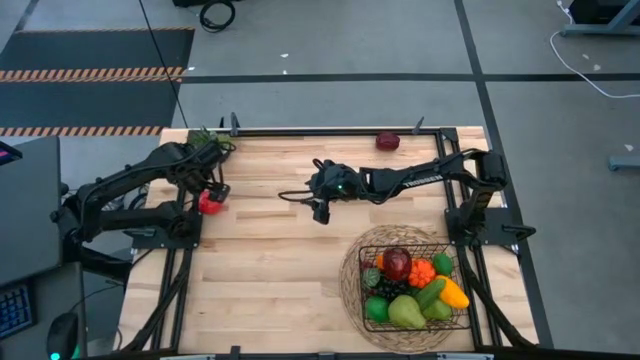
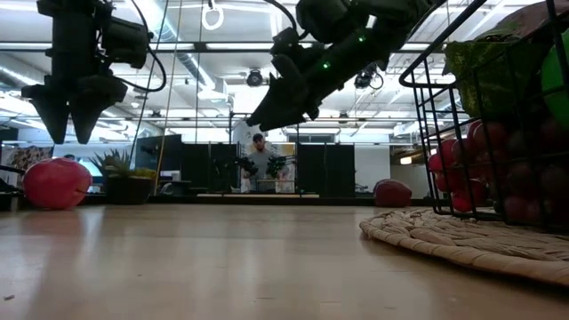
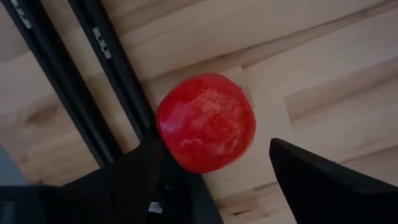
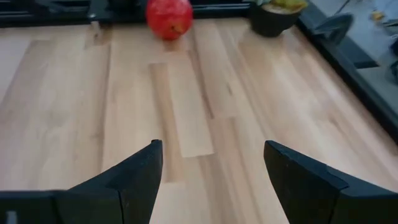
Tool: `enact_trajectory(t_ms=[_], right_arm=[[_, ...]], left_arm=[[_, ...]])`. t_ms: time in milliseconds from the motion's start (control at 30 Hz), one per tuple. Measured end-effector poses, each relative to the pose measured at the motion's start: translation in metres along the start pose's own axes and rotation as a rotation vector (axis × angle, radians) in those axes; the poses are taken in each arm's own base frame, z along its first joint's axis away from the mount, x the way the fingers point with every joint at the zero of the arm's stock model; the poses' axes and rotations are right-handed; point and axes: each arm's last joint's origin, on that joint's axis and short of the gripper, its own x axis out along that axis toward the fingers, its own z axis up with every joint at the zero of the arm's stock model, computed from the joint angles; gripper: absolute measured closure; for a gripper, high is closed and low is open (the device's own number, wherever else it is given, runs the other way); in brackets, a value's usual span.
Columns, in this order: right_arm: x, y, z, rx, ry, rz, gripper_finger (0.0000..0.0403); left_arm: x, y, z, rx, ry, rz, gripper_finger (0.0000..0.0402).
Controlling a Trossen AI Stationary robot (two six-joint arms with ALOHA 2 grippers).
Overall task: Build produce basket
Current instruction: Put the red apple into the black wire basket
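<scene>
Low view cuts off most of the wire basket [image 2: 498, 107], whose red fruit blurs behind the bars; it sits on a round woven mat [image 2: 462, 240] at the table's [image 1: 280, 270] near right. From above, the basket [image 1: 372, 312] holds heaped glossy produce [image 1: 410, 285]. The left tool [image 1: 212, 190] hangs with fingers spread just above a round, dimpled red fruit [image 3: 205, 130] by the left edge. The right tool [image 1: 320, 205], released, hovers mid-table. A dark red fruit [image 1: 388, 141] lies at the far edge.

Overhead, table-level, two wrist views
</scene>
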Motion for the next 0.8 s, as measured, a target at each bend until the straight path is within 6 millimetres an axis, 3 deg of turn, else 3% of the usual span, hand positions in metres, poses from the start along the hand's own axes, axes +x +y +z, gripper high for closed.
enact_trajectory(t_ms=[500, 800], right_arm=[[0.002, 0.003, -0.030, 0.048, 0.079, 0.058, 0.0118], [0.002, 0.003, -0.031, 0.048, 0.079, 0.058, 0.0118]], left_arm=[[0.021, -0.004, 0.008, -0.030, 0.091, 0.140, 0.0086], [0.042, -0.018, 0.022, 0.068, 0.286, 0.111, 0.0086]])
